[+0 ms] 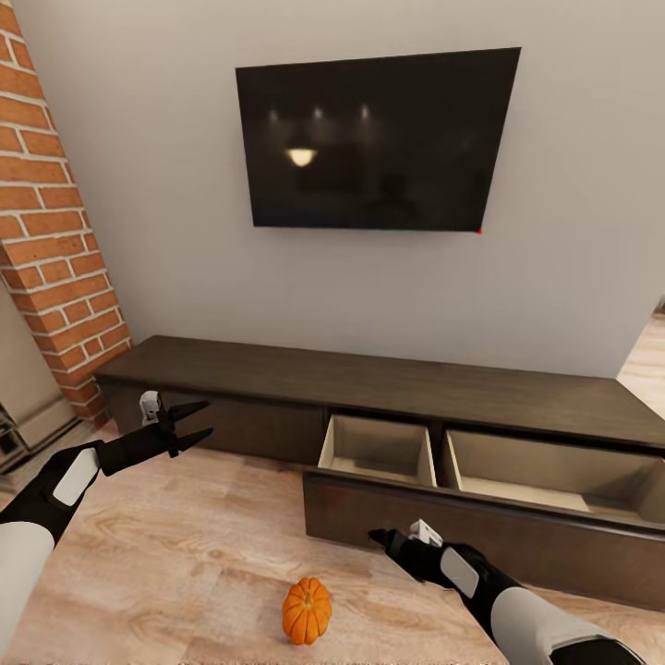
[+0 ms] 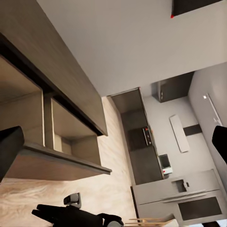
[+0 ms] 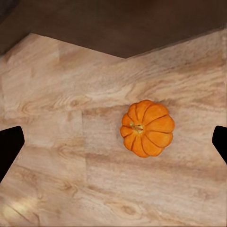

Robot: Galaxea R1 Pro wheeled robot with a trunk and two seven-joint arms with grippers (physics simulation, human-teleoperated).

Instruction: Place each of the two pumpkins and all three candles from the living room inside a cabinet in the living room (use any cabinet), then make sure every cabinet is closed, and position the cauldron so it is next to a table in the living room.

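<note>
So the pumpkin [image 1: 307,610] sits upright on the plank floor [image 1: 185,554], stem up, no real long axis, with bare floor all round it. It's near the pulled-out drawer [image 1: 499,517] of the cabinet [image 1: 369,379]; both drawer bays look empty, though the far right is cut off. Right gripper [image 1: 377,536] hangs above the pumpkin, jaws wide, holding nothing. Left gripper [image 1: 197,422] is spread open too, empty, well apart by the brick chimney [image 1: 55,231].

Black screen [image 1: 377,139], brick chimney [image 1: 51,231], seemingly plank floor [image 1: 185,554].
</note>
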